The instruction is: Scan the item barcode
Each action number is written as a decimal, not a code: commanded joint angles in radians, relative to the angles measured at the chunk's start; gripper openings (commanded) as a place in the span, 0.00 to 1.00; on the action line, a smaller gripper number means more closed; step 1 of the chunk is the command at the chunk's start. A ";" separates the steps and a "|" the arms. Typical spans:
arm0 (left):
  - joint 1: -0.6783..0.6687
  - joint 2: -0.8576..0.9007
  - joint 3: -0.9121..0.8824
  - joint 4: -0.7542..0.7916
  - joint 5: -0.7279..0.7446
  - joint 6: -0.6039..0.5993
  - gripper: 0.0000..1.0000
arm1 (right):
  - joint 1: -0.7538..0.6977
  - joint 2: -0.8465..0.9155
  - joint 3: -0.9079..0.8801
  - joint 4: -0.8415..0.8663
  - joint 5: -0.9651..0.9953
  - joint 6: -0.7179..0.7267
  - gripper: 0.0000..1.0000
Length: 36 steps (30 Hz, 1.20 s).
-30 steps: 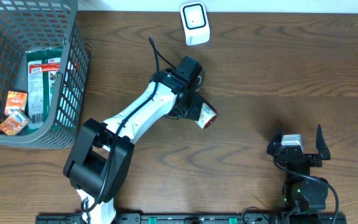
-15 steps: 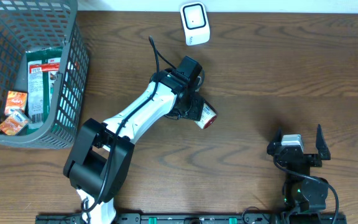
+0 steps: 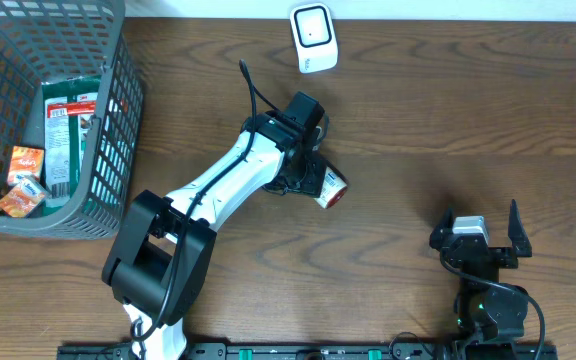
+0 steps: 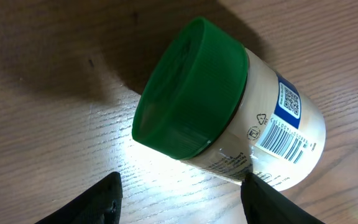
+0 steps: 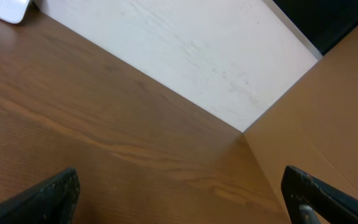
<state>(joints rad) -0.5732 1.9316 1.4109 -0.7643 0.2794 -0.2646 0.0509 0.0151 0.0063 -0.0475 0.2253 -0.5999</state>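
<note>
Left hand [image 4: 184, 184]: mine, open, its fingers set apart to either side of the lid end of the jar; nothing gripped.
Jar [image 4: 229, 118]: lies on its side on the bench, mid-field, green lid [image 4: 188, 87] toward my wrist, base pointing away.
Barcode [image 4: 283, 144]: printed on the white label near the base, turned upward and in plain sight.
Scanner [image 3: 312, 38]: white unit at the far edge of the bench, well apart from the jar.
Step in hand: as I judge it, taking hold of the jar so that I can present it.
Doing it well: I close on the lid or the plain shoulder, keeping my fingers off the barcode; a round jar may roll, so I centre it before squeezing, then turn the label to the scanner's face.
Right hand [image 3: 479, 215]: open wide, empty, parked at the near edge.
Bench [image 3: 448, 120]: dark wood grain, matt, brightly lit beneath my left wrist.
Room: a grey wire basket [image 3: 118, 130] holding packets [image 3: 63, 130] stands at far left; a pale strip runs behind the bench.
</note>
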 commanded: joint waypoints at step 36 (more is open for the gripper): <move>0.002 -0.043 -0.002 -0.104 -0.176 0.002 0.63 | 0.007 -0.001 0.000 -0.004 0.010 -0.011 0.99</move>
<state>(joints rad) -0.5732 1.9148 1.4109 -0.8474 0.1707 -0.2649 0.0509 0.0151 0.0063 -0.0479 0.2253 -0.5999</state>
